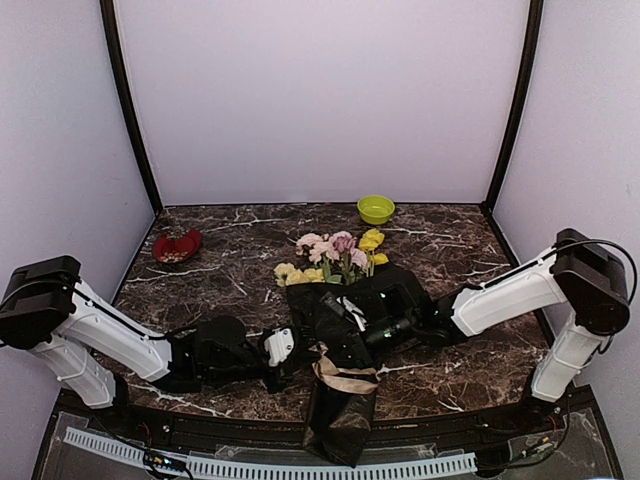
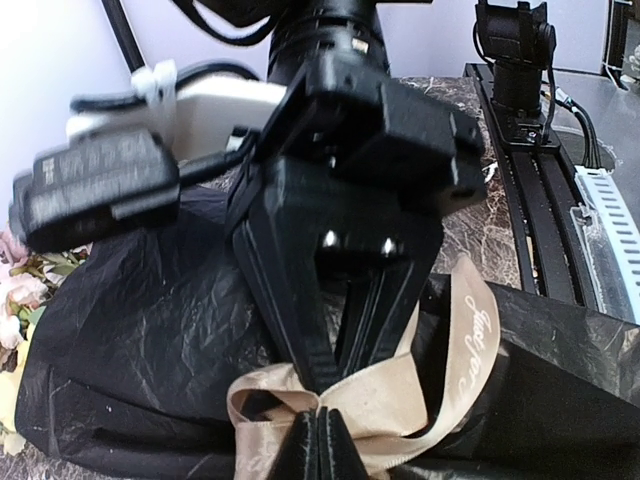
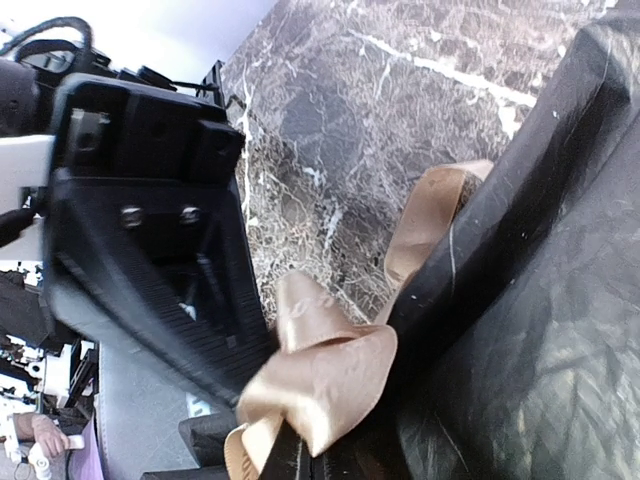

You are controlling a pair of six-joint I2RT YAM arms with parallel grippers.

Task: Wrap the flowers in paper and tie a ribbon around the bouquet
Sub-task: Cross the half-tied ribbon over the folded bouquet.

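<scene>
The bouquet lies along the table. Its pink and yellow flowers (image 1: 335, 255) stick out at the far end of the black crinkly paper (image 1: 345, 420), whose tail hangs over the near edge. The beige ribbon (image 1: 348, 378) is looped round the narrowed part of the bouquet. My left gripper (image 1: 305, 356) comes in from the left and is shut on the ribbon (image 2: 400, 390) at the knot, fingertips (image 2: 320, 445) pressed together. My right gripper (image 1: 330, 345) reaches in from the right and is shut on a ribbon loop (image 3: 325, 375). The two grippers meet tip to tip over the paper (image 2: 130, 330).
A green bowl (image 1: 376, 209) stands at the back of the marbled table (image 1: 240, 240). A red dish (image 1: 177, 246) sits at the back left. A white slotted cable duct (image 1: 270, 465) runs below the table's near edge.
</scene>
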